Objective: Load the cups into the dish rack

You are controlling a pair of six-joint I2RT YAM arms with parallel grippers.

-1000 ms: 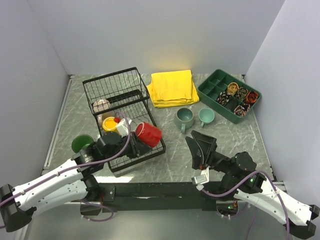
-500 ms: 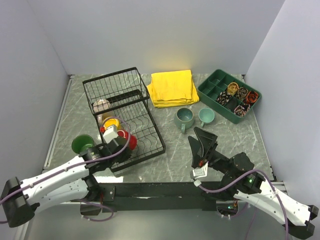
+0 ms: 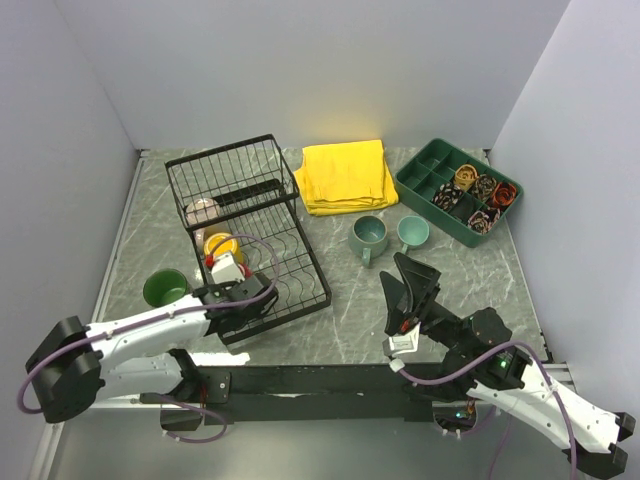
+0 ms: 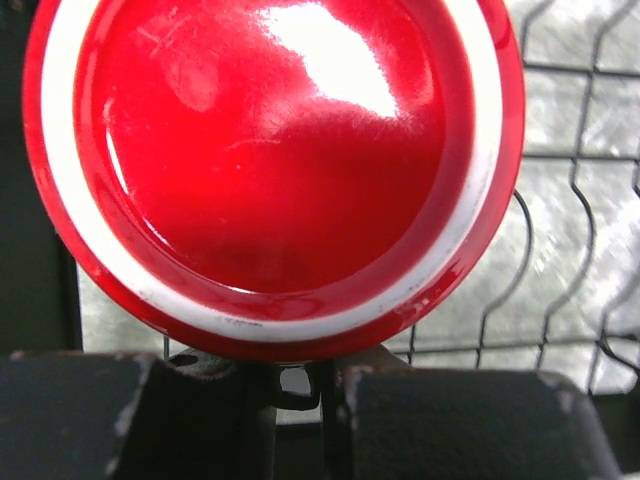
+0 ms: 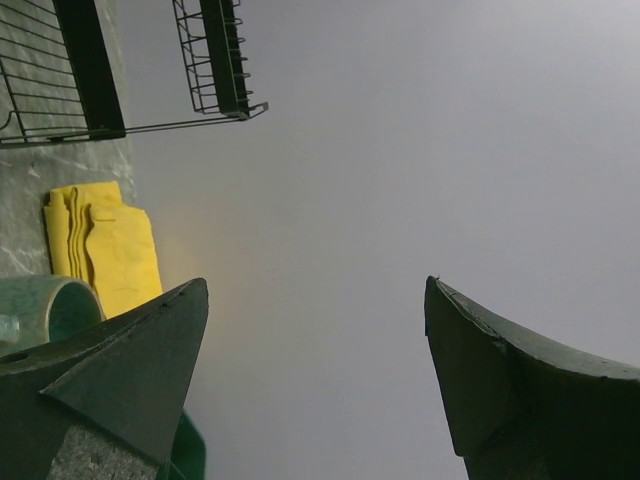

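Seen from above, the dish rack (image 3: 232, 172) stands left of centre, with a yellow cup (image 3: 219, 246) and a beige cup (image 3: 203, 211) inside. The left gripper (image 3: 245, 298) is lowered over its near end. A dark green cup (image 3: 164, 288) sits on the table (image 3: 340, 320) to the left, and two teal cups (image 3: 369, 236) to the right. The right gripper (image 3: 410, 285) is raised and spread.

At the left wrist, a red cup (image 4: 270, 170) is seen base-on over rack wires. The fingers (image 4: 470, 430) are close together, but whether they grip it cannot be told.

At the right wrist, the fingers (image 5: 110, 370) are held wide apart.

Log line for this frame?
left pincer: shut on red cup, at dish rack | right pincer: open, empty | teal cups, dark green cup: on table
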